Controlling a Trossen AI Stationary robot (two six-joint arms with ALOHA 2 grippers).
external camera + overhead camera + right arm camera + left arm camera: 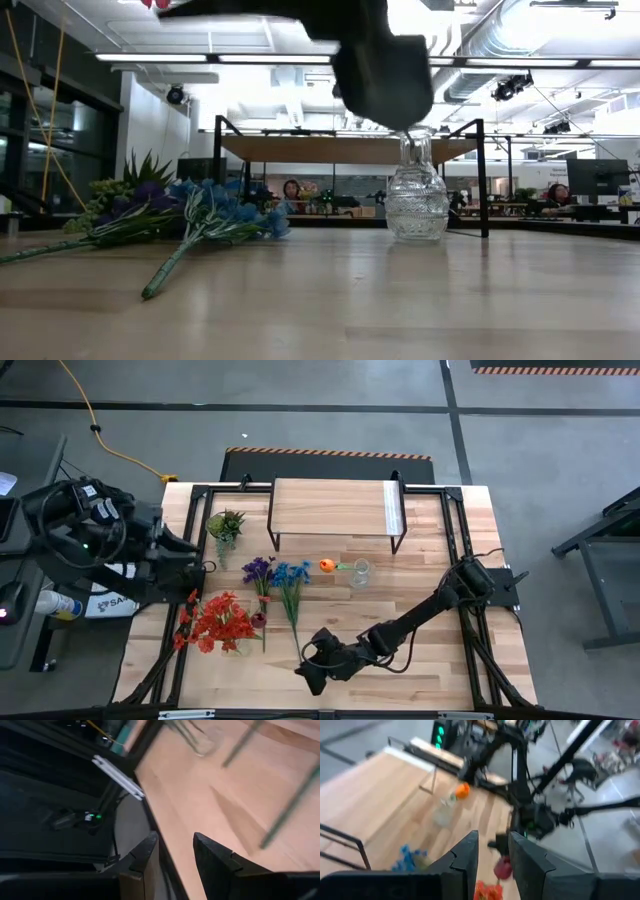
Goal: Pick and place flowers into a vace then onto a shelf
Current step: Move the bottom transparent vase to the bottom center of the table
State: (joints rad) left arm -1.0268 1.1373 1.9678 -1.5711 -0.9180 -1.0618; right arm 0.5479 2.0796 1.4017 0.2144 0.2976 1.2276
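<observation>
On the wooden tabletop (420, 650) the flowers (260, 595) lie left of the glass vase (360, 572), so my right gripper (312, 678), empty and narrowly parted, should descend squarely over one stem before closing.

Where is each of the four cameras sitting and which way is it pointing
High: overhead, straight down on the table; both arms, shelf, flowers.
Low: table height, level across the wood to the glass vase and shelf; a dark arm part hangs overhead.
Left wrist: on the left arm, past the left tool across the table; the right arm is beyond.
Right wrist: on the right arm, past the right tool along the table edge.
Shared: high and low both show vase and blue flowers.
</observation>
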